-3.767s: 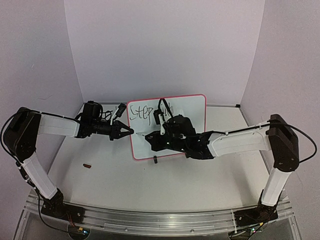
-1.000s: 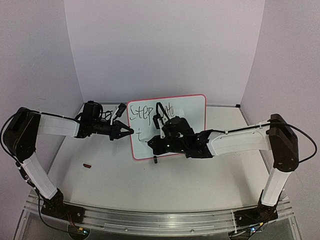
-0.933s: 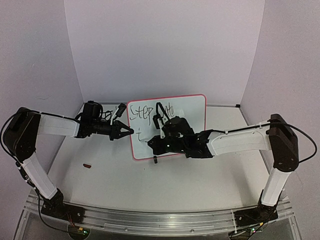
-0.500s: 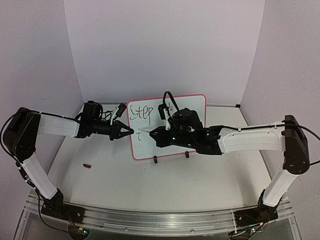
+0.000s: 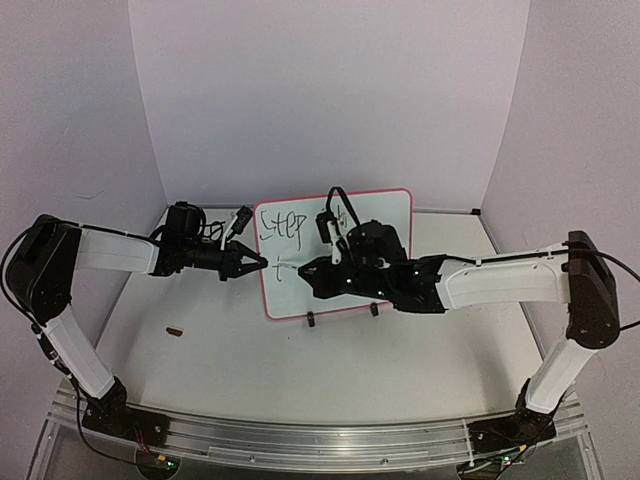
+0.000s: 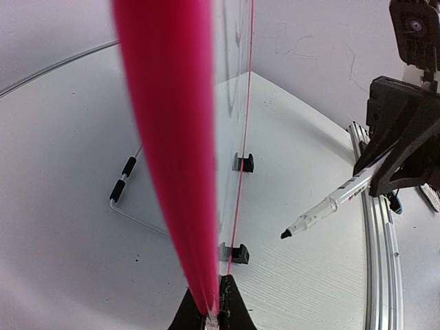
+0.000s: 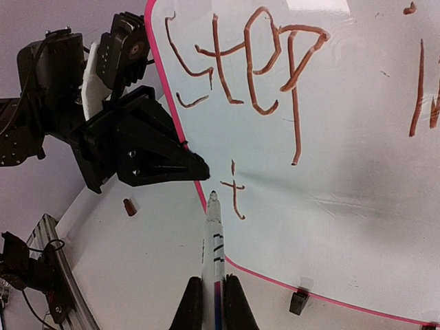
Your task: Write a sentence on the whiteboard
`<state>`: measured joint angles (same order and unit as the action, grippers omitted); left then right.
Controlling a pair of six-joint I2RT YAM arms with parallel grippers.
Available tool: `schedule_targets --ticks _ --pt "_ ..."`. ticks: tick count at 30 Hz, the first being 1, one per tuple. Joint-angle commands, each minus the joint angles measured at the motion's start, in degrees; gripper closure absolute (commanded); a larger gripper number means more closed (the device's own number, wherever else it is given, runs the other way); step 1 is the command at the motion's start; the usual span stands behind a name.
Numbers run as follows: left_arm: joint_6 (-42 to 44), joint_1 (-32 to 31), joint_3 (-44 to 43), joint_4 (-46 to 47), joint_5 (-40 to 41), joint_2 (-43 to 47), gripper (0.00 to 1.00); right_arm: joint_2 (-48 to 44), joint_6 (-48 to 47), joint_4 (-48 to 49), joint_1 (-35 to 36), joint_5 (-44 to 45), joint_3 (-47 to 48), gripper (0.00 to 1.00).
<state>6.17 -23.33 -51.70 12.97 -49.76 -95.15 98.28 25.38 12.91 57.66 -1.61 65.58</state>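
The whiteboard (image 5: 385,215) stands upright at the table's centre on two black clips. My left gripper (image 5: 258,262) is shut on its pink left edge (image 6: 165,137). The sentence (image 7: 240,62) reads "Step" plus more letters on the first line, with a lone "t" (image 7: 236,196) below. My right gripper (image 7: 214,292) is shut on a white marker (image 7: 213,234). The marker's tip hovers just left of the "t", clear of the board surface, as the left wrist view (image 6: 330,205) shows. The right gripper's head covers part of the first line in the top view.
A small brown marker cap (image 5: 176,331) lies on the table to the left of the board, also in the right wrist view (image 7: 128,206). The board's wire stand (image 6: 127,182) sits behind it. Purple walls close in the back and sides.
A "t" appeared on the second line. In the last second my right gripper lifted the marker off the board and drew back. The left gripper has not moved.
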Motion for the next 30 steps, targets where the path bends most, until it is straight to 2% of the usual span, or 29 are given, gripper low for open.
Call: schedule_targets --ticks 1,30 --pt "2.65 -0.22 0.55 -3.66 7.46 -0.17 1.0 1.54 -0.1 2.47 -0.55 -1.68 0.42 1.0" --pt "2.79 -0.23 0.37 -3.92 7.55 -0.59 1.0 6.16 0.8 1.62 -2.59 -1.4 3.62 1.0"
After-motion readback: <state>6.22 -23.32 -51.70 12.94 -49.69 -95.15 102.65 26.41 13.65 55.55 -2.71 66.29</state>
